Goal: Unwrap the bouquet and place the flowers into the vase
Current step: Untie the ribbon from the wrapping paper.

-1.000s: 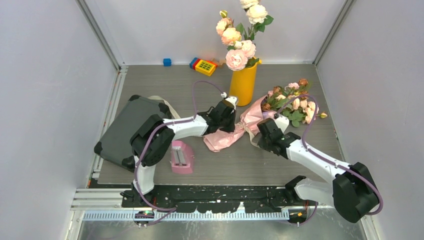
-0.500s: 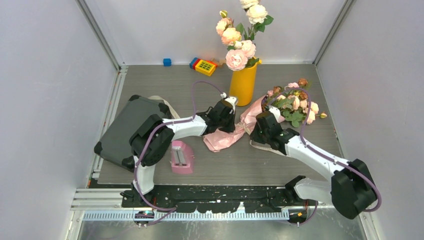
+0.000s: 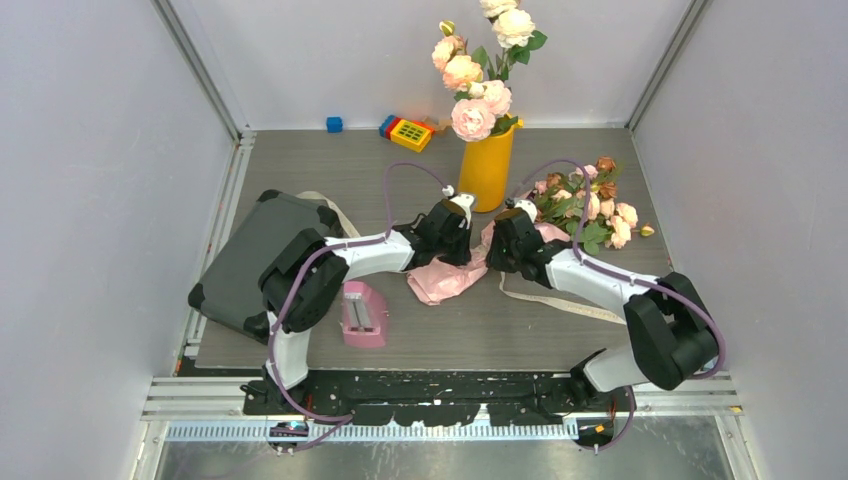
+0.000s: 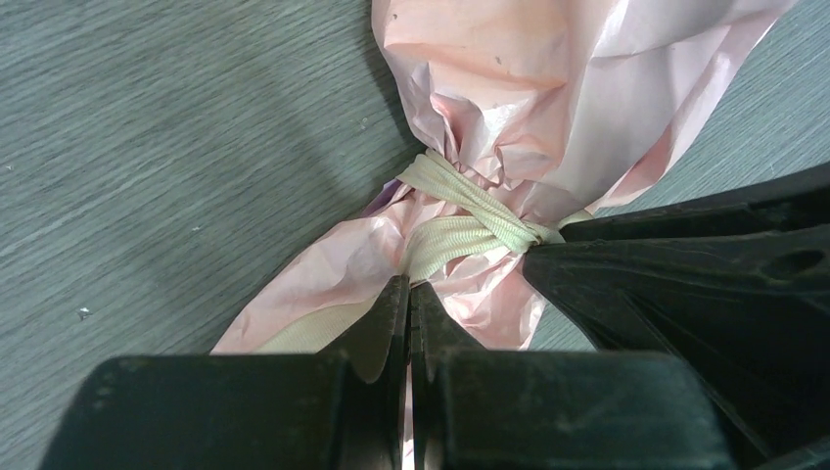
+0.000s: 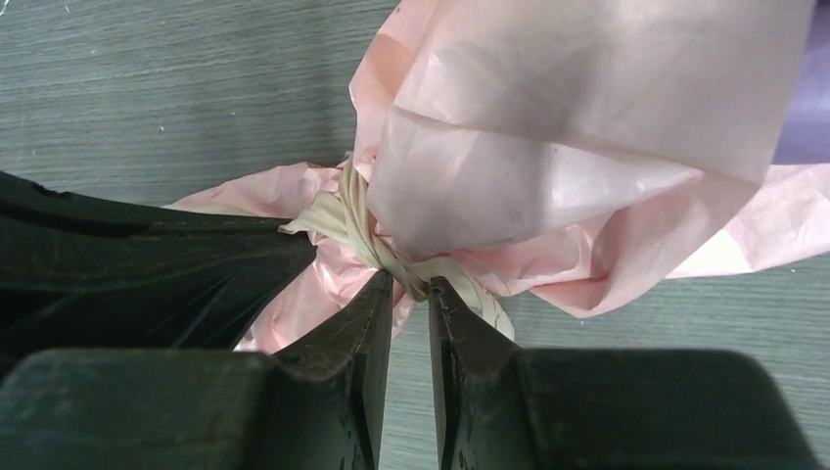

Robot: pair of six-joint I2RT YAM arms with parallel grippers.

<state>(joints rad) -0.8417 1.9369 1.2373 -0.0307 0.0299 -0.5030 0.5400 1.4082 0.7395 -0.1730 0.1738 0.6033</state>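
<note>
The bouquet lies on the table in pink crinkled paper, its flowers pointing back right. A beige ribbon is knotted round its narrow neck. My left gripper is shut on the ribbon right below the knot. My right gripper faces it from the other side, slightly open, one fingertip on each side of the ribbon knot. The yellow vase stands just behind both grippers.
Big pale pink and cream roses fill the vase. A loose ribbon tail lies on the table front right of the bouquet. A dark case sits left, a pink block front left, toy bricks at the back.
My right gripper let go of the ribbon tail it had pulled front right, opened a little and moved back left to the knot. The left gripper stayed put.
</note>
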